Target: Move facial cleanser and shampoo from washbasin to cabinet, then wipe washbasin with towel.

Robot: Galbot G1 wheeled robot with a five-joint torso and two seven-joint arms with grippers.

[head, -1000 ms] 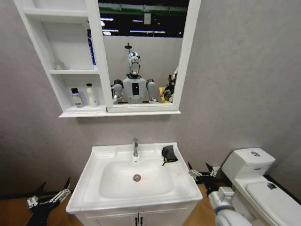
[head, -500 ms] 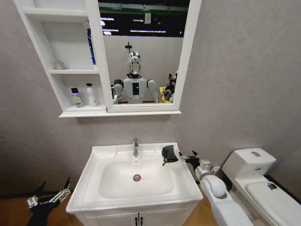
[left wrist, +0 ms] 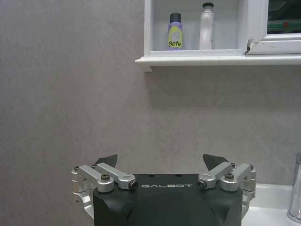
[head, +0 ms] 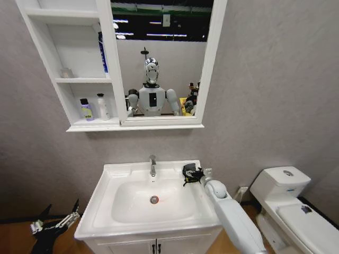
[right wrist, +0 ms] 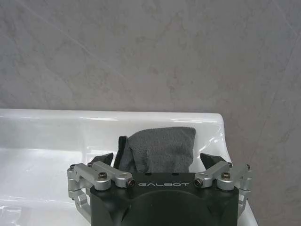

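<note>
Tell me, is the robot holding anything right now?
Nothing yet. The right hand is open around the small dark-grey soft towel on the white ceramic washbasin's rim; the left hand is open and empty.

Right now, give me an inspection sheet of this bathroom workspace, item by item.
Surface: washbasin, white, bowl bare, chrome tap at back.
Job's things: two bottles standing in the lowest shelf of the cabinet; towel on the basin's back right corner.
Clutter: blue tube and small cup-like item on the cabinet's middle shelf; small dark object on the toilet lid.
Grippers: right tool open at the towel, jaws either side of it; left tool open, parked low beside the basin.
Cables: white plug and cord at the wall beside the toilet.
Surroundings: grey wall, mirror, toilet to the right.
</note>
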